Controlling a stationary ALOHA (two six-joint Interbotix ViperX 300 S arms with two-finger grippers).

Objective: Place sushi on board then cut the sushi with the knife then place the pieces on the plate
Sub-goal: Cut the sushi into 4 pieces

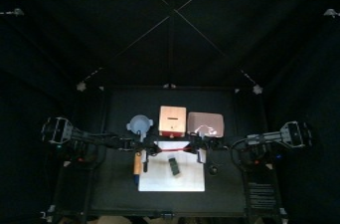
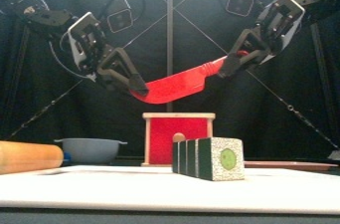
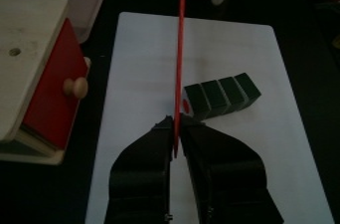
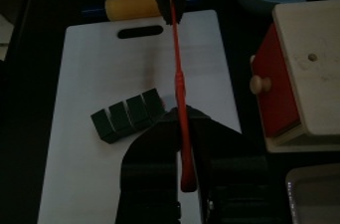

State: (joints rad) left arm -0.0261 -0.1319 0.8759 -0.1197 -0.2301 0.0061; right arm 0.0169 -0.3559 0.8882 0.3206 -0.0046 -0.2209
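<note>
**A:** Status?

**B:** Step one is done, nothing after it. The white board (image 1: pixel 197 178) sits front centre. The wooden box (image 2: pixel 178 128) is behind it, and the pink tray (image 1: pixel 209 123) is just beside the box at the back right, with no pieces on it as far as I can see. The sushi roll (image 2: pixel 210 158) lies near the board's middle, whole, all four blocks joined. Cutting and plating are both left.

**A:** Arms?

**B:** Both are raised over the board, angled in from either side and meeting above the roll. The red knife (image 2: pixel 180 84) spans between them, well clear of the sushi. My right gripper (image 2: pixel 232 66) is clamped on what looks like the handle end. My left gripper (image 2: pixel 134 86) is pinched tight on the blade's far end.

**A:** Next?

**B:** My read is that one side has to let go before the blade can come down across the roll.
</note>
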